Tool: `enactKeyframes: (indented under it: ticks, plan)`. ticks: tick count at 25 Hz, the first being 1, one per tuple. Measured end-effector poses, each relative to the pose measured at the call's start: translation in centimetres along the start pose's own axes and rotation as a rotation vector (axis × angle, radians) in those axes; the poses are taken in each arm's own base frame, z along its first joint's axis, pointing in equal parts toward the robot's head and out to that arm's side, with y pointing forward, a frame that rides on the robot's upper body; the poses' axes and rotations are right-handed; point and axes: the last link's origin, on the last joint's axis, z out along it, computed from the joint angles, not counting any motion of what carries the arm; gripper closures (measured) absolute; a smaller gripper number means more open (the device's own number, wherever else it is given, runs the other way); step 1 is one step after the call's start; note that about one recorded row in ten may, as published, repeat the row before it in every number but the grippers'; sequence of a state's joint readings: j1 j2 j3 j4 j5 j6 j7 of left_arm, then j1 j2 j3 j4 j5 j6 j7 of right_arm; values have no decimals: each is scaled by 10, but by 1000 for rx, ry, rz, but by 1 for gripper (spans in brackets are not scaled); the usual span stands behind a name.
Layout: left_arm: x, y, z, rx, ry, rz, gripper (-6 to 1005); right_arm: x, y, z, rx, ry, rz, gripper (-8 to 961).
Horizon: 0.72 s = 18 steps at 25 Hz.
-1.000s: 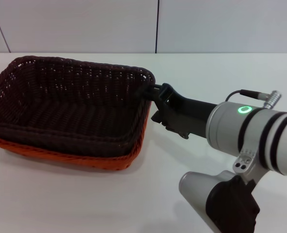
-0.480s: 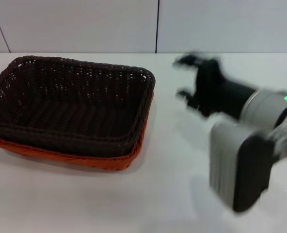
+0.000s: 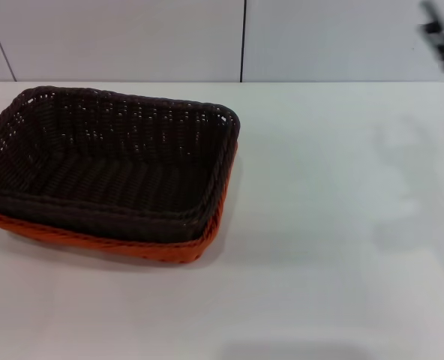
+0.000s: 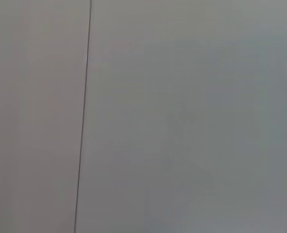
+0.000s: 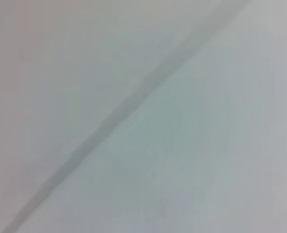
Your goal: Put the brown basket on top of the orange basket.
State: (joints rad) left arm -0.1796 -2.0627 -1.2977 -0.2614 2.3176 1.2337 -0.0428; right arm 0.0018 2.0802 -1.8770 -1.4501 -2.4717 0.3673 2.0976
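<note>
- Your dark brown woven wicker tray basket (image 3: 106,161) sits nested inside the bright orange woven wicker tray basket (image 3: 102,241) on the white table (image 3: 327,247), left side; only an orange strip shows along the near and right edges.
- Rims look roughly parallel, so the stacking reads as done.
- Your right gripper (image 3: 443,41), beside the brown rim a second ago, has pulled away to the far upper right; I cannot tell how its fingers stand.
- Left gripper isn't visible.
</note>
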Motion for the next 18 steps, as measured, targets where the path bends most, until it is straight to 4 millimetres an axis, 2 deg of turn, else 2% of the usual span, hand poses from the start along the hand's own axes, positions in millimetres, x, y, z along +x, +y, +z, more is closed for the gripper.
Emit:
enactKeyframes:
  ticks: [1, 2, 5, 6, 9, 10, 11, 14, 18]
  plan:
    - [0, 0, 0, -1, -1, 2, 242, 25, -10, -7, 116, 31, 96, 304]
    - [0, 0, 0, -1, -1, 2, 242, 25, -10, -7, 116, 31, 96, 304]
    - [0, 1, 1, -2, 1, 6, 242, 55, -18, -24, 244, 21, 238, 304]
    - [1, 1, 1, -5, 4, 6, 242, 74, -21, -40, 304, -7, 340, 304]
    - [3, 2, 1, -8, 17, 6, 242, 101, -26, -66, 382, -68, 482, 304]
    - [3, 2, 1, -8, 17, 6, 242, 101, -26, -66, 382, -68, 482, 304]
    - [4, 2, 1, -9, 24, 6, 242, 113, -28, -77, 422, -98, 534, 304]
    - [4, 3, 1, -10, 29, 3, 242, 122, -26, -84, 445, -93, 555, 304]
    - [5, 2, 1, -9, 35, -2, 242, 130, -23, -93, 475, -72, 561, 304]
